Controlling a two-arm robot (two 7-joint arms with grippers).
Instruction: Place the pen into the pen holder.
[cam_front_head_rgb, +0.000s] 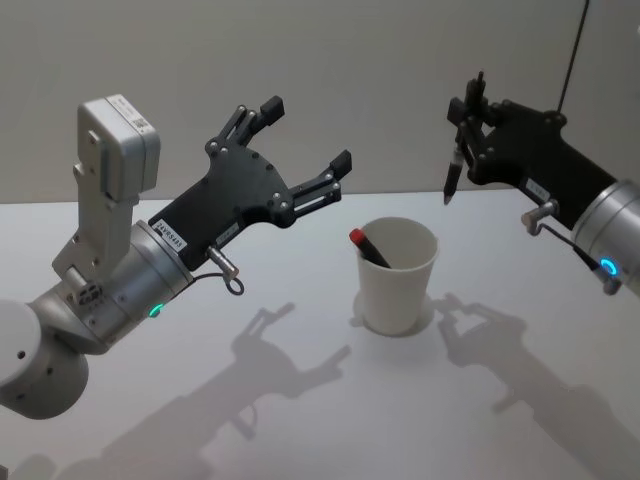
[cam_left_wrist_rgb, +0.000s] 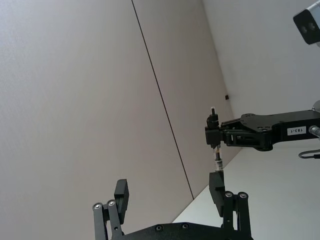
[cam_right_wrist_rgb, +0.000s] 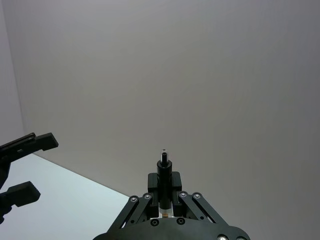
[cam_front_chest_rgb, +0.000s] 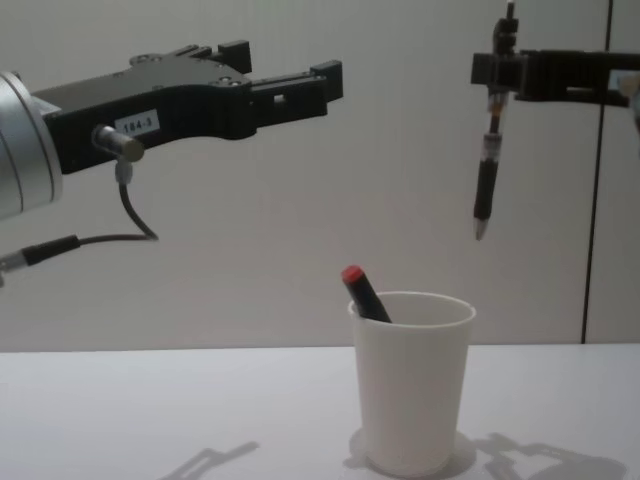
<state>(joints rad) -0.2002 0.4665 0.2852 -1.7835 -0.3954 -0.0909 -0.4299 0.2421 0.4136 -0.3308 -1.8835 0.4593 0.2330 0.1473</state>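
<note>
Holding now: right gripper (cam_front_chest_rgb: 497, 72) is clamped on the upper part of a black pen (cam_front_chest_rgb: 485, 190), which hangs near upright, tip down, high above the white tabletop (cam_front_head_rgb: 560, 420).
Pen versus cup: in the chest view the tip hangs above and just to the right of the paper-cup pen holder (cam_front_chest_rgb: 412, 380), well clear of its rim; in the head view the pen (cam_front_head_rgb: 453, 175) appears beyond and to the right of the cup (cam_front_head_rgb: 397, 275).
Cup contents: a red-capped marker (cam_front_chest_rgb: 362, 292) leans against the left wall.
Left gripper (cam_front_head_rgb: 300, 150): spread wide and empty, hovering left of the cup.
Risk, misalignment: released here, the pen would probably strike the rim or miss to the right.
Risk, tipping: the light cup could topple from a high drop or a sideways nudge.
Risk, slip: the hold sits near the pen's top, so it may swing.
Uncertain: depth offset is hard to judge.
</note>
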